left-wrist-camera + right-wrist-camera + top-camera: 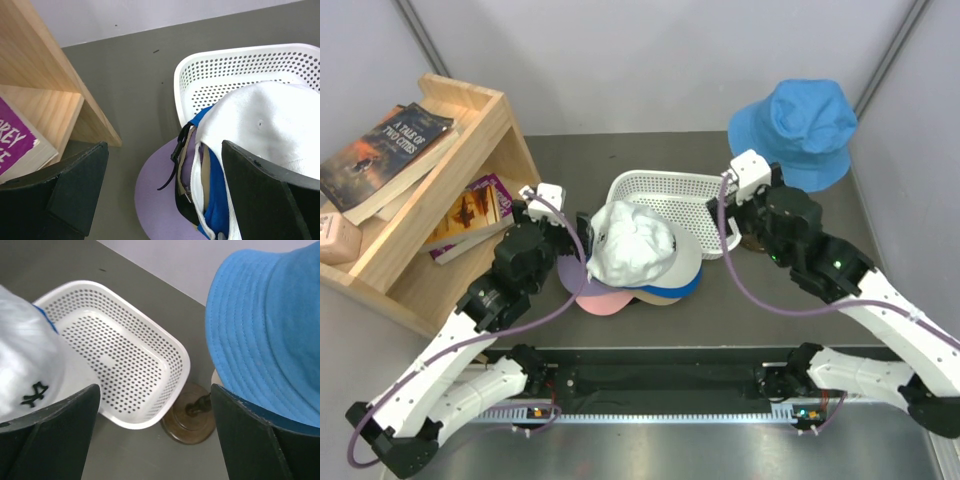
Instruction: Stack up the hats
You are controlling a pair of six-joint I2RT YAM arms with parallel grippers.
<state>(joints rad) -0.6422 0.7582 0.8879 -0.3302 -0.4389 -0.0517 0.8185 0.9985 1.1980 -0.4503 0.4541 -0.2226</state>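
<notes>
While both end effectors gape empty: hat stack (638, 262) hard against white basket (665, 190), bookshelf (440, 200) left.

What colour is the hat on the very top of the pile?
White. The top hat shows best in the overhead view.

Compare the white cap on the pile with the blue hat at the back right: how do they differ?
The white cap lies on top of the stack of caps on the table; the blue hat sits raised on a stand with a wooden base. The white cap carries a small black embroidered logo; the blue hat shows only rows of stitching. The cap looks crumpled, the hat holds its shape. Both are soft fabric.
</notes>
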